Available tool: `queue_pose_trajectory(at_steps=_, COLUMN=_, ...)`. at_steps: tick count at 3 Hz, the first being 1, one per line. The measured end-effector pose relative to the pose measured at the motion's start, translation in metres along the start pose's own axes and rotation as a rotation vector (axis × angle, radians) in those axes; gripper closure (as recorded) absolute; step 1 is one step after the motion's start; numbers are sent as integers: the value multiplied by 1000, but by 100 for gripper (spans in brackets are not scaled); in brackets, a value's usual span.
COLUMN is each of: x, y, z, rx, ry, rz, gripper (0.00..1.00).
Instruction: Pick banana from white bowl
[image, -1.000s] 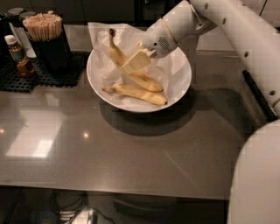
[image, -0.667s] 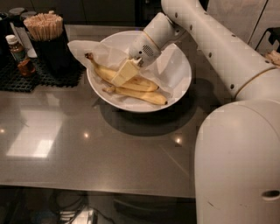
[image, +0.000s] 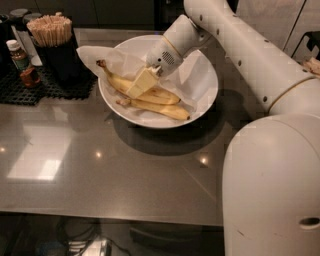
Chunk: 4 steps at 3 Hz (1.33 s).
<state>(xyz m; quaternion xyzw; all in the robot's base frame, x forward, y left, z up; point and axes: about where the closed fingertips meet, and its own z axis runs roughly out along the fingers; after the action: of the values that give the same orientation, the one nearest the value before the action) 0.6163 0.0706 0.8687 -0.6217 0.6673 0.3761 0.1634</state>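
Camera view: looks down across a glossy grey table (image: 100, 175).
Robot arm (image: 270, 165): white and bulky at near right, reaching away and leftward over the bowl.
White bowl (image: 150, 121): on the table past its middle, lined with crumpled white paper (image: 195, 75).
Second banana (image: 160, 109): the nearer of two in the bowl, its pale thin stem pointing left.
Banana (image: 116, 81): lying in the bowl just behind it, dark frayed stem toward the left rim.
Gripper (image: 142, 82): down on the banana's middle; clenched or released, cannot tell.
Black mat (image: 55, 87): far left, carrying a dark cup of wooden sticks (image: 50, 30) and a small sauce bottle (image: 20, 60).
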Motion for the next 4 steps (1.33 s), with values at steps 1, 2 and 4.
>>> queue_pose_trajectory(at_steps=1, x=0, y=0, z=0, rx=0, ry=-1, rz=0, gripper=58)
queue_pose_trajectory(at_steps=2, x=0, y=0, z=0, rx=1, ry=-1, rz=0, gripper=35)
queue_pose_trajectory(at_steps=4, x=-1, y=-1, z=1, rx=5, ry=-5, rz=0, gripper=28)
